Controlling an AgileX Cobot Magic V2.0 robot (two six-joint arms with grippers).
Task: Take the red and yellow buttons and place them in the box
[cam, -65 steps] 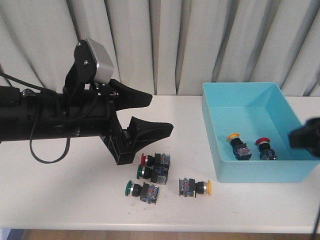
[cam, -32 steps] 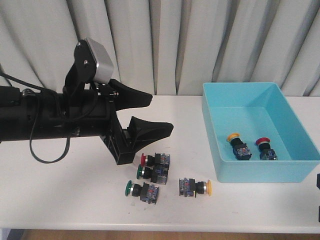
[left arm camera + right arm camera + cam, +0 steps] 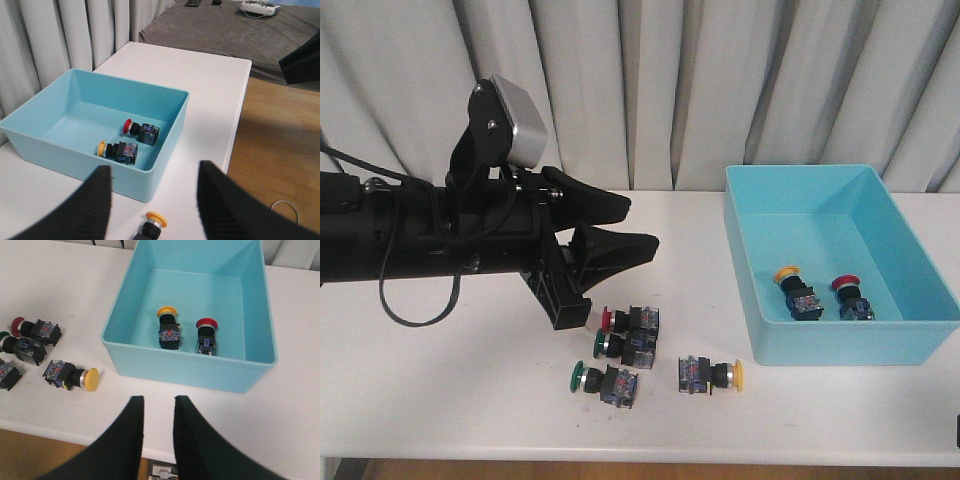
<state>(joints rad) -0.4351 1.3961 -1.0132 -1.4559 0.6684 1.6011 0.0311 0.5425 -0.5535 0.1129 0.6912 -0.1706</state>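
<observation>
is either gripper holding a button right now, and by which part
Nothing is held. The left gripper is open and empty; the right gripper has only a narrow, empty gap.

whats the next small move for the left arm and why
Probably close the left gripper further, keeping the arm where it is. Its jaws are open and empty, and they are already closing.

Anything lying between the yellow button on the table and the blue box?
Nothing: in the right wrist view only bare white table separates the yellow button from the box; the front view agrees.
</observation>
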